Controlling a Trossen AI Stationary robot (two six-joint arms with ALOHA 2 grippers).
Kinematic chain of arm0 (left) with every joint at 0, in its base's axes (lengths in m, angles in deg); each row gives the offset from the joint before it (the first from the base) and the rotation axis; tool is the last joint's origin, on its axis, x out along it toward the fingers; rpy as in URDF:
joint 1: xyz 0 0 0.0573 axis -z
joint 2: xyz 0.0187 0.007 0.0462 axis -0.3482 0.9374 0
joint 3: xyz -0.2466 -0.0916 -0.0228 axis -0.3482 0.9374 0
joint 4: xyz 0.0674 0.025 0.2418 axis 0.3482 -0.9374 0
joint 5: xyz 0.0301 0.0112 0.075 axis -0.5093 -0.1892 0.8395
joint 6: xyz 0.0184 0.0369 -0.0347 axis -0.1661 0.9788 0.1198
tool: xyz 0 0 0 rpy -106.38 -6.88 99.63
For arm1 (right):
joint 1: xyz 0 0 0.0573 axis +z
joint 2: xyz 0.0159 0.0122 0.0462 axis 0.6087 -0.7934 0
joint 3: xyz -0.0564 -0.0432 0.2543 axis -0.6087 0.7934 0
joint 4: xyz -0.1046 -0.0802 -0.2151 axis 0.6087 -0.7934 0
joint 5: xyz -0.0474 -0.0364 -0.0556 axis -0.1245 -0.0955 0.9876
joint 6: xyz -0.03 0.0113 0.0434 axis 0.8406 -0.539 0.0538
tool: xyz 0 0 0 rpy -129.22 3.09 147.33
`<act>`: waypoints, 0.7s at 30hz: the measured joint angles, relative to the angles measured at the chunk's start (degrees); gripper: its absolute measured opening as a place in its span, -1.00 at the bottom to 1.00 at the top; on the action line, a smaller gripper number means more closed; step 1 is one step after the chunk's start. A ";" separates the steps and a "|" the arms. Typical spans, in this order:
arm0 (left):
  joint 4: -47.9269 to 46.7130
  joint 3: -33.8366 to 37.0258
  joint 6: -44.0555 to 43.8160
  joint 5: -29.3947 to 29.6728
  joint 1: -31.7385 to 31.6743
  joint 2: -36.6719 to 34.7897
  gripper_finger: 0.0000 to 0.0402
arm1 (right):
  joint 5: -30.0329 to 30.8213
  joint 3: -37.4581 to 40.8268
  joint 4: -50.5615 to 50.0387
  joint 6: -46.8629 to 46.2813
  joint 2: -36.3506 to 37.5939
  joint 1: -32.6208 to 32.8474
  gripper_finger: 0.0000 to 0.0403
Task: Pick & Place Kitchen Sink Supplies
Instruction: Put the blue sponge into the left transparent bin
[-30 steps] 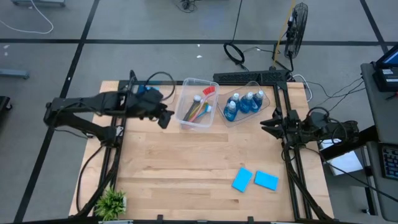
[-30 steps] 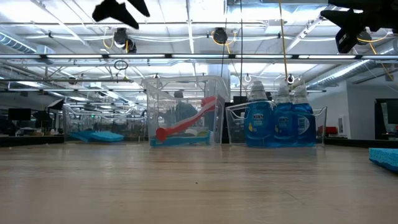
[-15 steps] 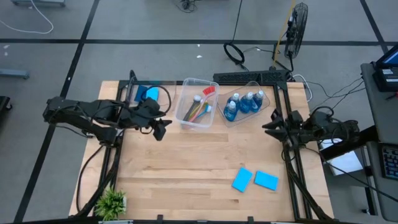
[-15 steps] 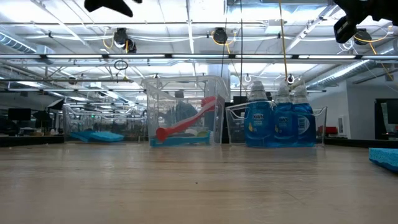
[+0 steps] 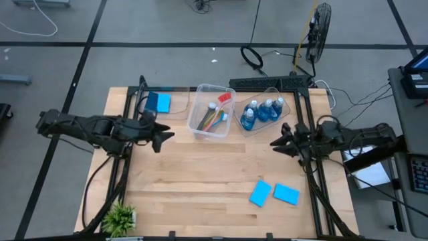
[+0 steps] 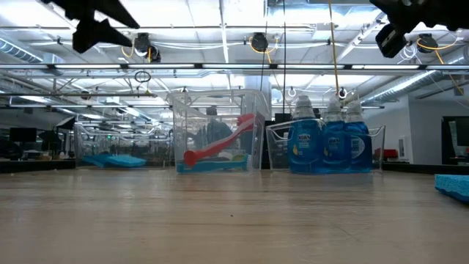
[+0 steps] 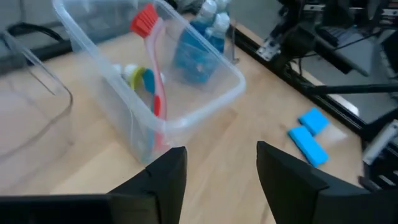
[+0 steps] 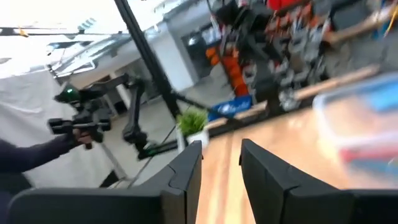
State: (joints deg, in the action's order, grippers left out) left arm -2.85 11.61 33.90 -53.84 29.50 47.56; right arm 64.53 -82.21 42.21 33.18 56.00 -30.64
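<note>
I had the left end effector (image 5: 162,136) raised over the left part of the worktop (image 5: 200,181), beside the bin of brushes (image 5: 212,111). Its fingers (image 7: 165,177) stood apart with a moderate gap and carried nothing. The right end effector (image 5: 275,142) hung above the right side of the worktop, in front of the bottle bin (image 5: 264,110); its fingers (image 8: 189,171) were set to a narrow gap, also with nothing between them.

The four bottles of blue liquid (image 6: 326,138) stood upright together in the right clear bin at the rear of the worktop. The brushes (image 5: 215,115) lay in the middle clear bin, the red brush (image 7: 152,59) leaning with its head up against the wall. Two blue sponges (image 5: 274,193) lay flat on the bare worktop near the front right, just beside each other. More blue sponge material (image 5: 160,102) sat in the left clear bin at the rear left; I could not tell how many pieces. A small green plant (image 5: 120,217) stood at the front left corner.
</note>
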 joint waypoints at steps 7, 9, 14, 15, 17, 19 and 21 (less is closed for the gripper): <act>1.19 5.17 -0.90 -3.62 0.00 -5.54 -0.06 | -5.35 -3.28 -1.65 -9.11 -7.95 1.73 -0.51; 1.13 5.54 -0.27 -3.87 0.00 -6.35 -0.05 | -5.40 -4.20 -1.67 -10.78 -9.50 2.87 -0.51; 0.23 5.64 2.31 -3.86 -0.02 -7.10 0.01 | -5.21 -7.09 -2.06 -14.28 -12.86 6.42 -0.51; -0.34 5.64 2.60 -3.87 -0.03 -7.09 0.02 | -5.05 -7.83 -1.97 -14.77 -13.68 7.15 -0.51; -0.91 5.68 2.65 -3.87 -0.04 -7.08 0.04 | -3.85 -9.23 -1.97 -15.23 -15.46 8.76 -0.51; -1.18 5.68 2.91 -3.87 -0.04 -7.10 0.04 | -3.37 -10.84 -2.08 -15.27 -17.55 10.32 -0.51; -1.74 5.68 3.02 -3.87 -0.04 -7.14 0.03 | -2.32 -12.96 -2.00 -15.14 -20.12 11.85 -0.51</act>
State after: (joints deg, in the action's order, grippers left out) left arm -4.59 17.29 36.91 -57.71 29.46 40.42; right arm 62.21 -95.18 40.22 18.04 35.88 -18.79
